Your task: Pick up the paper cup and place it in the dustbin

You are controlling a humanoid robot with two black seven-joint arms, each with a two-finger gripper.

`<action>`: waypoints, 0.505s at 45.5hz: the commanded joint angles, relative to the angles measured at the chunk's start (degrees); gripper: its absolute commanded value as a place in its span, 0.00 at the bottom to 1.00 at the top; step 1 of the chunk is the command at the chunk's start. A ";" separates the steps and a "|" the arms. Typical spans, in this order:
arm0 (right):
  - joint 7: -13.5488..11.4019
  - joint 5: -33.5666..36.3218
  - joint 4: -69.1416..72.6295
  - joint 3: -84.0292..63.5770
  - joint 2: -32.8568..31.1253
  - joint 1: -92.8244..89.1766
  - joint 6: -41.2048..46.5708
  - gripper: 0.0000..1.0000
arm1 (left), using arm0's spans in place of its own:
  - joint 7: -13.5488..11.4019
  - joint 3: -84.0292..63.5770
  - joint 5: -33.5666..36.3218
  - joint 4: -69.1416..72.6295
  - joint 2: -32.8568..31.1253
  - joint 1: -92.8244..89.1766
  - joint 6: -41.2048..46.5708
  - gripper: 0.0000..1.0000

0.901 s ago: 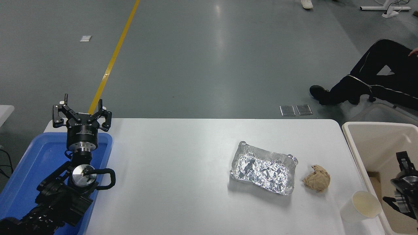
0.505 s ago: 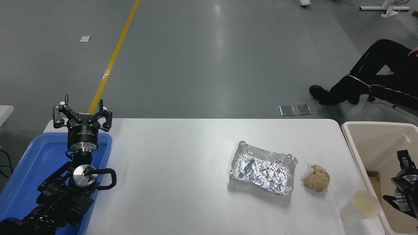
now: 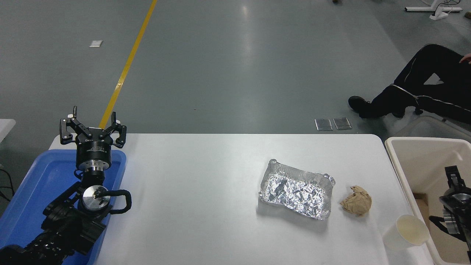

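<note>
The white paper cup [image 3: 406,232] stands at the table's front right corner, its cream inside facing up, right beside the dustbin's rim. The dustbin [image 3: 399,165] is a large beige tub at the right edge of the table. My right gripper [image 3: 452,173] hangs over the inside of the dustbin, to the right of the cup and apart from it; most of it is cut off by the picture's edge. My left gripper [image 3: 92,127] is open and empty, parked over the blue tray [image 3: 36,184] at the lower left.
A crinkled foil tray [image 3: 296,189] lies right of the table's middle. A crumpled brown paper ball [image 3: 356,200] lies between it and the cup. A person's legs in black trousers [image 3: 415,92] are on the floor at the upper right.
My right arm has shifted slightly inside the dustbin area. The cup, foil tray, paper ball and left arm have not moved.
</note>
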 commanded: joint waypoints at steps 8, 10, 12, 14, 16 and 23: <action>0.02 -0.26 2.11 -1.49 -0.51 2.61 0.06 1.00 | -0.01 0.02 0.04 0.00 0.00 0.00 -0.02 0.99; -0.07 -0.08 5.01 -1.31 -1.91 4.45 0.06 1.00 | -0.01 0.02 0.04 0.00 0.00 0.00 -0.02 0.99; -0.07 0.27 9.22 -1.22 -5.41 6.04 0.06 1.00 | -0.01 0.02 0.04 0.00 0.00 0.00 -0.02 0.99; -0.07 0.36 14.48 -1.57 -9.28 8.40 0.06 1.00 | -0.01 0.02 0.04 0.00 0.00 0.00 -0.02 0.99; -0.07 0.36 20.02 -1.57 -12.10 11.04 0.15 1.00 | -0.01 0.02 0.04 0.00 0.00 0.00 -0.02 0.99; -0.07 -0.08 32.70 -3.24 -18.35 18.43 1.11 1.00 | -0.01 0.02 0.04 0.00 0.00 0.00 -0.02 0.99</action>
